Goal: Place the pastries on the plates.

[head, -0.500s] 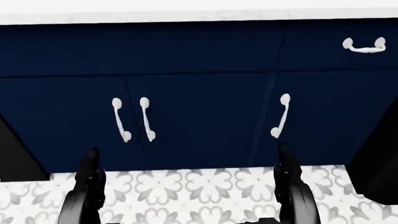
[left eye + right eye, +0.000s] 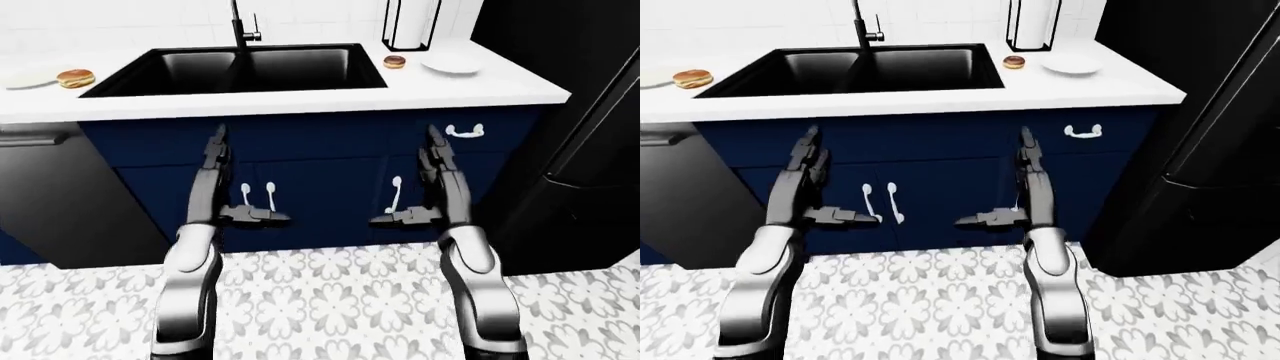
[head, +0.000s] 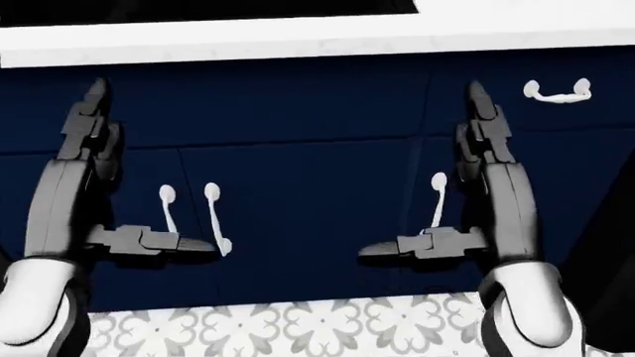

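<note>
A tan bun (image 2: 75, 77) lies on the white counter (image 2: 300, 96) at the far left, at the right edge of a white plate (image 2: 22, 78); I cannot tell if it rests on the plate. A chocolate doughnut (image 2: 394, 61) lies right of the sink, beside a second white plate (image 2: 451, 66). My left hand (image 2: 248, 178) and right hand (image 2: 412, 180) are raised before the navy cabinet doors, below the counter. Both are open and empty, with fingers (image 3: 484, 126) pointing up and thumbs turned inward.
A black sink (image 2: 250, 67) with a black faucet (image 2: 240, 26) fills the counter's middle. A paper-towel holder (image 2: 410, 22) stands behind the doughnut. A black fridge (image 2: 580, 127) is at the right and a dark dishwasher (image 2: 60, 195) at the left. The floor is patterned tile.
Both hands have risen from the bottom of the head view to cabinet height, with the fingers up. The picture has shifted slightly; the counter edge sits lower, so the camera has moved.
</note>
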{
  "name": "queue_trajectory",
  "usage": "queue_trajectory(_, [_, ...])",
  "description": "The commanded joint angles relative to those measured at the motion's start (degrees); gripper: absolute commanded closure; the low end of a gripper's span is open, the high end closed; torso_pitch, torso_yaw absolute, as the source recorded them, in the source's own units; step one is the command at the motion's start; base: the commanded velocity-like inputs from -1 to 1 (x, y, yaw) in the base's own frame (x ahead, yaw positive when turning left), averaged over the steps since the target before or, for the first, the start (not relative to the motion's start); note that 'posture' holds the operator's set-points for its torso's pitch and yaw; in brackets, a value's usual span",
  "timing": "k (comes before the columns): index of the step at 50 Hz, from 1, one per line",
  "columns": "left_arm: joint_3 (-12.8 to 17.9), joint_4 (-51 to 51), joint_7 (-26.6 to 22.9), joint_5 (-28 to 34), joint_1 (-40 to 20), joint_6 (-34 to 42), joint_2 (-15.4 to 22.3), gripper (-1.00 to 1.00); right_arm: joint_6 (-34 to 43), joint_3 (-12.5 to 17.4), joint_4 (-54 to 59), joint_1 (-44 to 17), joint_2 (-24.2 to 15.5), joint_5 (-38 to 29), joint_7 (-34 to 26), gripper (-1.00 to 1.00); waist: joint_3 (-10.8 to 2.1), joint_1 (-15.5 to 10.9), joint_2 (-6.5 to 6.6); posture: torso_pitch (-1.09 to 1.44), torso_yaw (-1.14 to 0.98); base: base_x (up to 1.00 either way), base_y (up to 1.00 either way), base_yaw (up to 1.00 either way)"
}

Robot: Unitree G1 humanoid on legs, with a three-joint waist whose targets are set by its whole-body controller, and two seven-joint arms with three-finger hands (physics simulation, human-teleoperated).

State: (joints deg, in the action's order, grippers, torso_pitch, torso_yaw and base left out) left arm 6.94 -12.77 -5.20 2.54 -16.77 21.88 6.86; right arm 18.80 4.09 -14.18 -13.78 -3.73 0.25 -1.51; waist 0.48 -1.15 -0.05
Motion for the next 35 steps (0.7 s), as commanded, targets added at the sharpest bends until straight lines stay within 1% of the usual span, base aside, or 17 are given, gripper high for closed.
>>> queue_trajectory(1, [0.1, -0.6, 0.0, -0.7, -3.6, -1.2, 0.8, -1.0, 1.2, 1.6, -3.4, -3.8, -1.3, 0.7, 0.7, -1.0, -0.69, 0.1, -0.58, 0.0, 0.0, 0.16, -0.23, 0.0])
queue_trajectory(2, [0.2, -0.4, 0.1, -0.8, -4.0, -1.1, 0.9, -1.0, 1.9, 1.7, -3.7, -4.4, -1.6, 0.9, 0.9, -1.0, -0.42, 0.0, -1.74, 0.0, 0.0, 0.2, -0.23, 0.0])
queue_trajectory(3, [0.1, 0.3, 0.1, -0.8, -5.5, -0.8, 1.4, -1.0, 3.3, 2.3, -4.1, -6.2, -2.0, 1.4, 1.2, -1.0, -0.74, 0.0, -3.65, 0.0, 0.0, 0.23, -0.23, 0.0])
queue_trajectory(5, [0.1, 1.1, 0.1, -0.9, -7.7, 0.1, 2.0, -1.0, 4.1, 2.4, -4.8, -7.6, -2.6, 1.7, 1.3, -1.0, 0.35, 0.5, -2.89, 0.0, 0.0, 0.22, -0.23, 0.0])
queue_trajectory(6, [0.1, 1.0, -0.2, -0.7, -8.8, 0.8, 2.5, -1.0, 4.6, 2.8, -4.9, -8.6, -2.9, 2.1, 1.6, -1.0, 0.6, 0.2, -3.06, 0.0, 0.0, 0.23, -0.23, 0.0])
queue_trajectory(14, [1.1, 1.8, -0.9, -0.8, -19.2, 6.3, 6.4, -1.0, 8.5, 3.4, -4.6, -17.3, -5.6, 3.6, 2.9, -1.0, 1.3, 0.6, 0.82, 0.0, 0.0, 0.28, -0.21, 0.0])
queue_trajectory(16, [1.3, 2.0, -1.3, -0.8, -21.3, 7.2, 7.1, -1.0, 10.8, 3.8, -5.7, -19.5, -6.6, 4.2, 2.9, -1.0, 1.16, 0.9, 2.46, 0.0, 0.0, 0.31, -0.2, 0.0])
queue_trajectory(18, [1.5, 2.4, -1.8, -0.7, -22.4, 7.3, 7.9, -1.0, 10.8, 3.8, -5.5, -20.2, -7.0, 4.4, 2.9, -1.0, 0.11, 1.1, 5.27, 0.0, 0.0, 0.3, -0.09, 0.0])
queue_trajectory(19, [1.8, 2.6, -1.9, -0.5, -22.9, 7.5, 8.5, -1.0, 10.6, 3.6, -5.4, -20.5, -7.2, 4.3, 2.8, -1.0, 0.62, 0.5, 2.73, 0.0, 0.0, 0.3, -0.03, 0.0])
queue_trajectory(21, [2.2, 1.9, -2.1, -0.6, -23.5, 8.4, 9.1, -1.0, 10.5, 3.8, -5.0, -21.4, -7.5, 4.3, 2.8, -1.0, 0.74, 0.7, 3.52, 0.0, 0.0, 0.34, -0.03, 0.0])
queue_trajectory(22, [2.5, 1.7, -2.0, -0.6, -23.7, 8.6, 9.4, -1.0, 10.5, 3.9, -4.8, -21.8, -7.7, 4.2, 2.8, -1.0, 0.69, 0.5, 3.28, 0.0, 0.0, 0.41, -0.03, 0.0])
queue_trajectory(27, [3.1, 1.5, -2.1, -0.8, -24.8, 9.2, 10.8, -1.0, 11.4, 3.9, -5.3, -22.8, -8.0, 4.4, 2.8, -1.0, 1.21, -0.2, 0.34, 0.0, 0.0, 0.45, -0.1, 0.0])
queue_trajectory(29, [3.0, 1.4, -2.1, -0.9, -24.6, 9.0, 10.8, -1.0, 11.6, 3.7, -5.4, -23.0, -8.1, 4.3, 2.8, -1.0, 0.73, -0.2, 0.49, 0.0, 0.0, 0.48, -0.32, 0.0])
queue_trajectory(31, [3.2, 1.4, -2.0, -1.1, -24.9, 9.1, 10.9, -1.0, 12.1, 4.0, -5.5, -23.6, -8.1, 4.7, 3.1, -1.0, 0.19, -0.4, -1.17, 0.0, 0.0, 0.48, -0.41, 0.0])
queue_trajectory(33, [3.2, 1.1, -1.9, -1.1, -24.8, 9.1, 11.0, -1.0, 12.2, 4.1, -5.4, -24.1, -8.3, 4.8, 3.2, -1.0, -0.07, -0.5, -3.72, 0.0, 0.0, 0.49, -0.44, 0.0])
queue_trajectory(34, [3.2, 0.6, -1.9, -1.1, -24.4, 9.2, 11.0, -1.0, 12.1, 4.0, -5.3, -24.2, -8.4, 4.7, 3.2, -1.0, 0.2, 0.2, -2.19, 0.0, 0.0, 0.49, -0.43, 0.0])
queue_trajectory(35, [3.4, 0.3, -1.9, -1.2, -24.2, 9.3, 11.0, -1.0, 12.1, 4.0, -5.2, -24.2, -8.5, 4.6, 3.3, -1.0, 0.84, 0.0, -3.18, 0.0, 0.0, 0.49, -0.44, 0.0])
